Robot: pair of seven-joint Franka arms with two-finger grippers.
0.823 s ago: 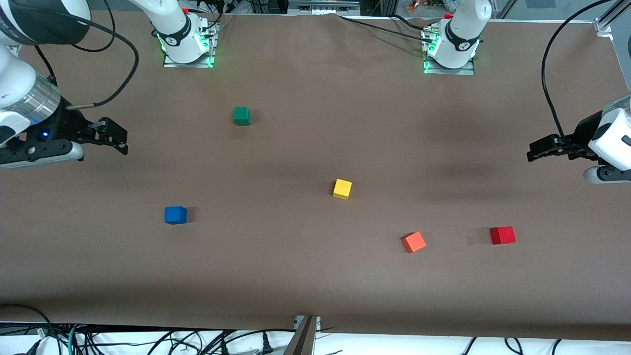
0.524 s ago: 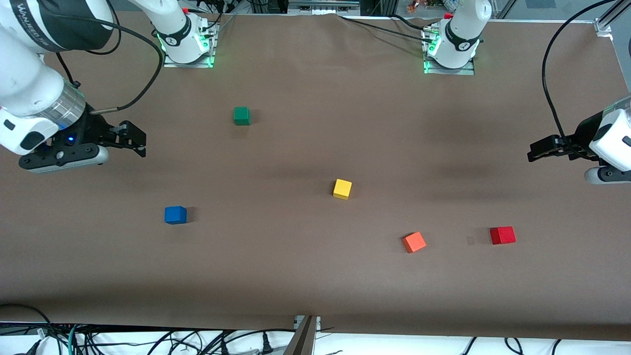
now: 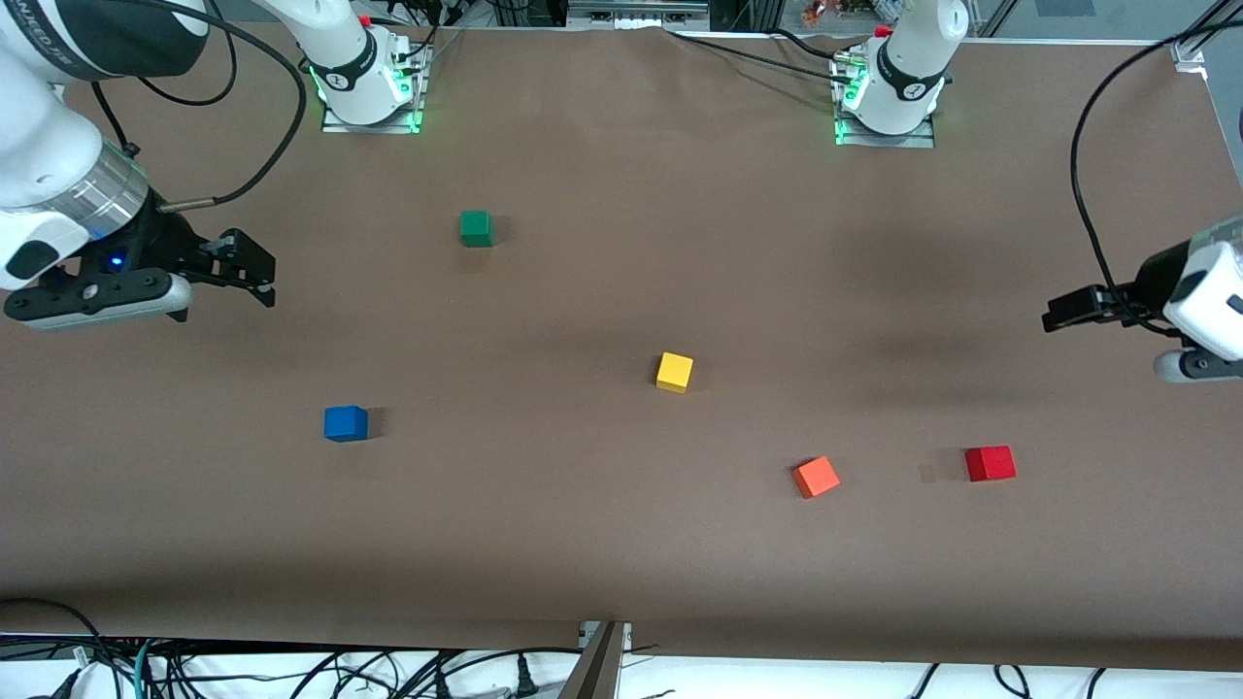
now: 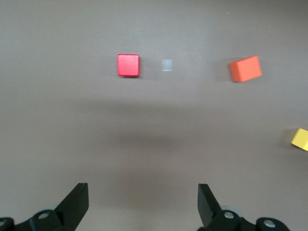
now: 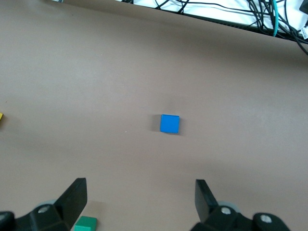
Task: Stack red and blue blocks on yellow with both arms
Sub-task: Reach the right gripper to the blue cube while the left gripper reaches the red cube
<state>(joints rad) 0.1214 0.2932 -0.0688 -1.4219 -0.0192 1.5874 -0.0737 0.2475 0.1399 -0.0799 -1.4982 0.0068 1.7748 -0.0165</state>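
Note:
The blue cube [image 3: 346, 423] lies on the table toward the right arm's end and shows in the right wrist view [image 5: 170, 123]. The yellow cube [image 3: 675, 372] sits near the middle and at an edge of the left wrist view [image 4: 300, 139]. The red cube [image 3: 991, 463] lies toward the left arm's end and shows in the left wrist view [image 4: 128, 65]. My right gripper [image 3: 254, 277] hangs open and empty [image 5: 140, 199] above the table, apart from the blue cube. My left gripper [image 3: 1058, 311] hangs open and empty [image 4: 143, 202] above the table, apart from the red cube.
An orange-red cube [image 3: 816, 477] lies between the yellow and red cubes, nearer the front camera [image 4: 245, 68]. A green cube [image 3: 476, 228] sits nearer the bases [image 5: 85, 224]. A small pale mark [image 3: 927, 473] is beside the red cube. Cables run along the front edge.
My right gripper swung toward the table's middle, then drew back a little. My left gripper shifted slightly and its wrist turned. The cubes have not moved.

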